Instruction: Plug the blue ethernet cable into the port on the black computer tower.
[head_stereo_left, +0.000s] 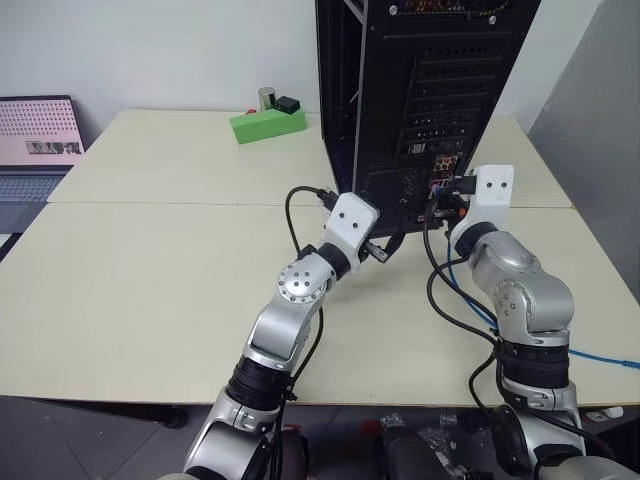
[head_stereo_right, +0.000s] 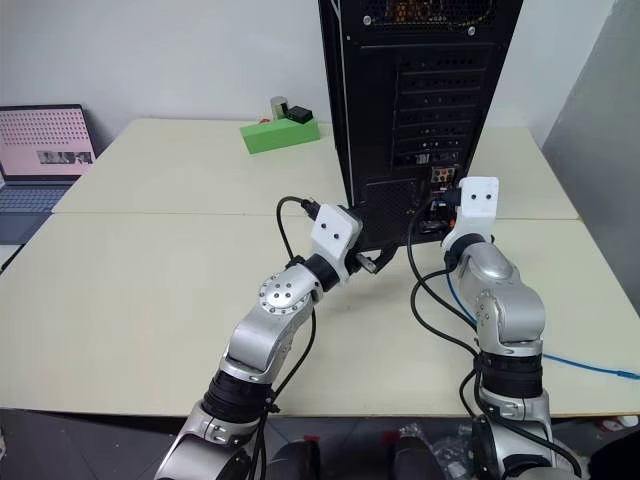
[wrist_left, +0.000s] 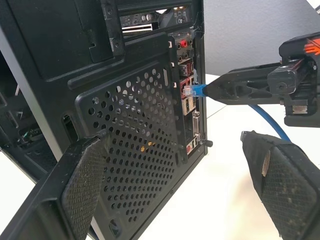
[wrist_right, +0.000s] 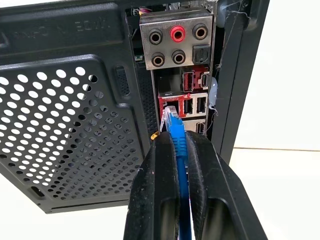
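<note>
Two ridged black fingers of right hand (wrist_right: 179, 145) pinching thin blue ethernet cable (wrist_right: 176, 131); left hand (wrist_left: 180, 165) wide, empty.

Two arms of brushed silver metal, rounded joint housings with a ring of small screws on the disc face; black ribbed collars between segments; white boxy wrist covers, each marked by two small dark dots; loose black cables looping alongside; left gripper (wrist_left: 180, 185) with black fingers (wrist_left: 85, 185) faced in rough textured pads; right gripper (wrist_right: 180, 145) with ridged, matte black fingers (wrist_right: 157, 195).
</note>
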